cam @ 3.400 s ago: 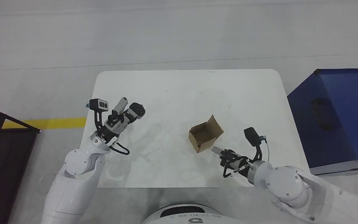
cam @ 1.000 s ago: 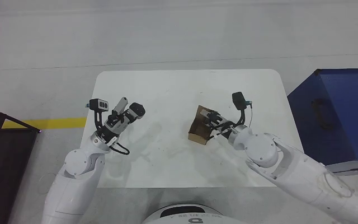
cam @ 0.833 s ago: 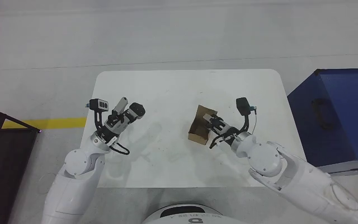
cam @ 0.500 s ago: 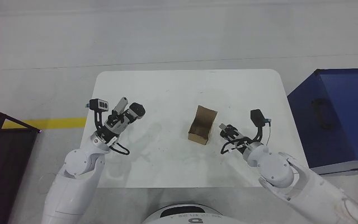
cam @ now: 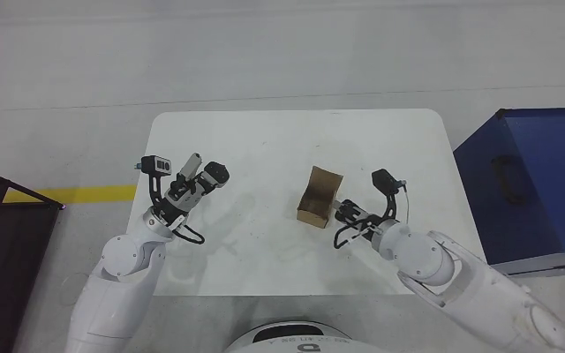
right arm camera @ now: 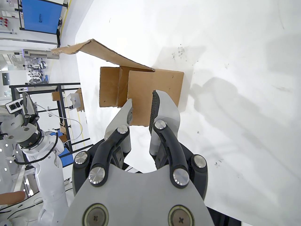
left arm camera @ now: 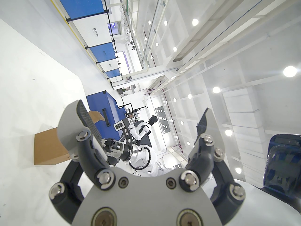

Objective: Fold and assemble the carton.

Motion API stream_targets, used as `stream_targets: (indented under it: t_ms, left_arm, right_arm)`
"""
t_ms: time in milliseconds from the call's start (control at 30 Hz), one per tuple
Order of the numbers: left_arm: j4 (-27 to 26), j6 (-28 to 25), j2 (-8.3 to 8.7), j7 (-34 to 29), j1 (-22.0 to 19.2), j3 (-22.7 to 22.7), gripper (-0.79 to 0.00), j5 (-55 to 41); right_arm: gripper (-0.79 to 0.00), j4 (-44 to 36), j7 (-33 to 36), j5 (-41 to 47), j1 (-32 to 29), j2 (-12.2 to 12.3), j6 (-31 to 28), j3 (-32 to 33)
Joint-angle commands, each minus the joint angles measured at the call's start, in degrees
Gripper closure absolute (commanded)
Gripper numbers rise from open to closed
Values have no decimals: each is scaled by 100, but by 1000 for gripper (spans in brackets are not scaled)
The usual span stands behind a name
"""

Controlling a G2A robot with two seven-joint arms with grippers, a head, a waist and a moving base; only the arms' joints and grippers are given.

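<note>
A brown cardboard carton [cam: 319, 196] lies on the white table [cam: 265, 141], right of centre, with one flap sticking up [right arm camera: 103, 50]. My right gripper [cam: 340, 214] sits low at the carton's near right side. In the right wrist view its fingers [right arm camera: 164, 104] stand a narrow gap apart in front of the carton's flat face [right arm camera: 162, 81], with nothing between them. My left gripper [cam: 216, 174] hangs above the table's left part, well away from the carton, open wide and empty [left arm camera: 141, 116]. The left wrist view shows the carton [left arm camera: 47, 147] behind one finger.
A blue cabinet [cam: 516, 185] stands off the table's right side. A yellow floor line [cam: 88, 192] runs past the table on the left. The table's edge lies close behind the right arm.
The right gripper was on the carton a second ago, pulled back to the right, and has now come back up to the carton's side. The carton has turned, and the left arm stayed put.
</note>
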Motion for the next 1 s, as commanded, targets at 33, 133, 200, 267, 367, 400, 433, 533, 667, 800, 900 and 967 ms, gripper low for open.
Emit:
stream_targets:
  t_ms: [33, 133, 200, 267, 367, 400, 433, 533, 667, 800, 900, 967]
  left_arm:
    - [0, 0, 0, 0, 0, 0, -785, 0]
    - [0, 0, 0, 0, 0, 0, -785, 0]
    - [0, 0, 0, 0, 0, 0, -785, 0]
    - [0, 0, 0, 0, 0, 0, -785, 0]
    - [0, 0, 0, 0, 0, 0, -785, 0]
    - [0, 0, 0, 0, 0, 0, -785, 0]
    - [0, 0, 0, 0, 0, 0, -785, 0]
    - [0, 0, 0, 0, 0, 0, -785, 0]
    - [0, 0, 0, 0, 0, 0, -785, 0]
    - [0, 0, 0, 0, 0, 0, -785, 0]
    - [0, 0, 0, 0, 0, 0, -785, 0]
    - [0, 0, 0, 0, 0, 0, -785, 0]
  right_arm:
    - [-246, 81, 114, -120, 246, -103, 237, -179]
    - [-252, 157, 260, -218, 440, -197, 413, -350]
    - [-249, 212, 339, -295, 554, -256, 543, -455]
    - [-240, 253, 401, -346, 649, -313, 636, -542]
    - [-225, 300, 487, -443, 769, -389, 802, -659]
    - [-219, 313, 509, -476, 804, -413, 839, -695]
    - [-219, 328, 526, -515, 838, -437, 889, -729]
    - [-215, 350, 569, -656, 934, -505, 1051, -836]
    - [-166, 341, 646, -915, 1070, -591, 1325, -994]
    - [0, 325, 753, -1248, 1223, -667, 1733, -1166]
    - [0, 325, 908, -1426, 1349, -723, 1992, -1280]
    - [0, 302, 978, -1582, 1429, -754, 2154, -1353]
